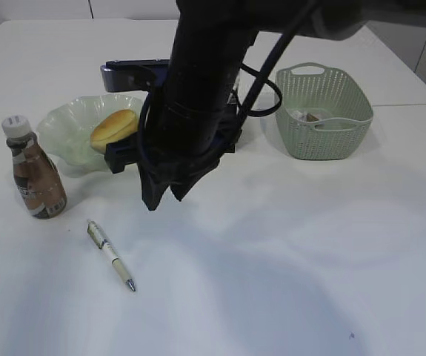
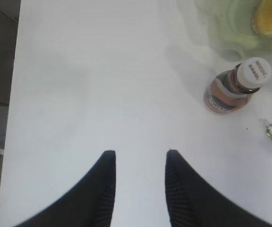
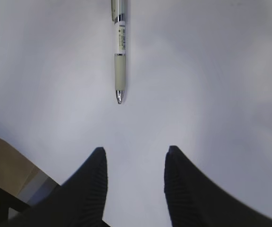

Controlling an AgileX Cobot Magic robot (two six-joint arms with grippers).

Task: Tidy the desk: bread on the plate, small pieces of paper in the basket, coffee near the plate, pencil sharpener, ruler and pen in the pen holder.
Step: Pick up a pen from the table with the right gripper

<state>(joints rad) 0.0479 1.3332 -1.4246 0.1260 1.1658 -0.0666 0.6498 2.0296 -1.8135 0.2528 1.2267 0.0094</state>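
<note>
Three jobs are looking done for you—bread sitting in the plate, coffee beside it, paper in the basket—while the pen is lying mid-counter, both pincers, left and right, hanging open and empty.

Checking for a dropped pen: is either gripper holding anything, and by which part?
Nothing is held. Both the left gripper and right gripper are open and empty; the pen lies on the desk.

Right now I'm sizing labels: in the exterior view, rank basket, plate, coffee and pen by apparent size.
1. basket and plate, too alike to rank, plate partly hidden
2. coffee
3. pen
</note>
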